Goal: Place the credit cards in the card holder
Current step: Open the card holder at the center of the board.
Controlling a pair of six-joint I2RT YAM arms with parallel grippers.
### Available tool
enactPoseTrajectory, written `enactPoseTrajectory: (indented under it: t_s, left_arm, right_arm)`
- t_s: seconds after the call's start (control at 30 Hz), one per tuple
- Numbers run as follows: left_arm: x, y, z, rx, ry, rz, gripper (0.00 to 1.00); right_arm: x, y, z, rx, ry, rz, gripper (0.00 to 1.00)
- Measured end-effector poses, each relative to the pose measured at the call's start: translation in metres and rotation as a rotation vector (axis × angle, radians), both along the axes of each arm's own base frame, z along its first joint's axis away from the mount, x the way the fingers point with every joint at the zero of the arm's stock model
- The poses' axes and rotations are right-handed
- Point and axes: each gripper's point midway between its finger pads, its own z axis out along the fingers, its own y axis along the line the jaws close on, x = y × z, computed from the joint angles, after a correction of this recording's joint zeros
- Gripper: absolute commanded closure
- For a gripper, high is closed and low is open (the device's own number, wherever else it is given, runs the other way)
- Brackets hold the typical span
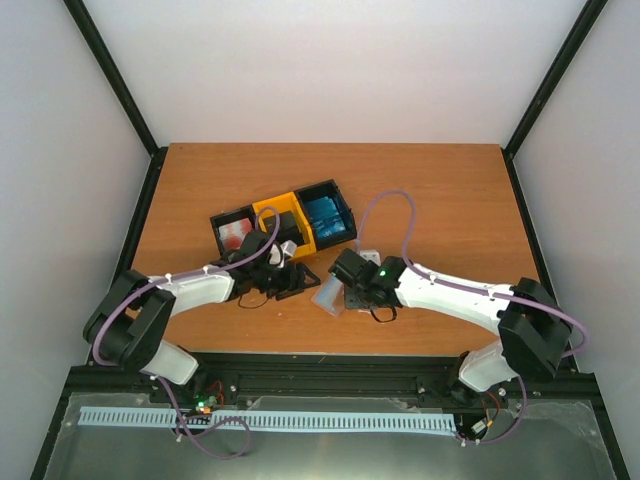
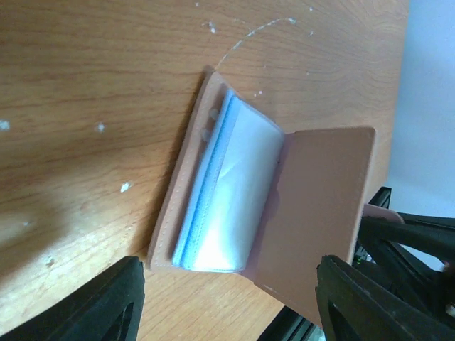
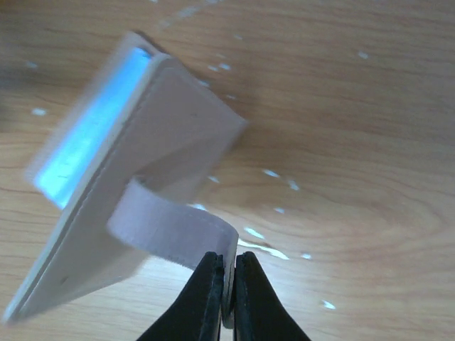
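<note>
The pinkish-tan card holder [image 2: 313,206] lies open on the table, its translucent pockets [image 2: 234,192] fanned up. My right gripper [image 3: 229,288] is shut on the holder's strap tab [image 3: 170,227] and holds that flap [image 3: 142,163] tilted up. In the top view the holder [image 1: 328,296] is just left of the right gripper [image 1: 346,288]. My left gripper [image 2: 227,305] is open and empty, its fingers [image 2: 99,305] spread wide just short of the holder's near edge. The credit cards sit in bins: red-and-white [image 1: 235,235], black [image 1: 286,222], blue [image 1: 326,214].
The row of three bins, black [image 1: 222,222], yellow [image 1: 266,208] and black [image 1: 340,190], stands just behind the left gripper [image 1: 284,274]. The table's front edge and the black frame rail [image 1: 330,365] run close in front of the holder.
</note>
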Motion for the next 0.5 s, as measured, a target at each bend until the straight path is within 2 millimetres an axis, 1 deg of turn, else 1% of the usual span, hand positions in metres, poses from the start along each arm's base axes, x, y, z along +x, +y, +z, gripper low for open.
enactPoseTrajectory:
  t_s: [0.1,0.23,0.37,0.5]
  left_arm:
    - [0.001,-0.003,0.002,-0.011,-0.003,-0.02,0.36]
    - [-0.002,-0.006,-0.001,-0.019,0.011,-0.042,0.38]
    - [-0.004,-0.009,-0.003,-0.028,0.026,-0.065,0.38]
    - [-0.002,-0.012,0.0,-0.039,0.021,-0.079,0.39]
  right_arm:
    - [-0.004,-0.023,-0.009,-0.066,-0.001,-0.04,0.97]
    - [-0.002,-0.048,-0.015,-0.13,-0.018,-0.095,0.97]
    - [0.006,-0.066,-0.02,-0.175,-0.032,-0.141,0.97]
    - [0.016,-0.075,-0.031,-0.227,-0.03,-0.159,0.97]
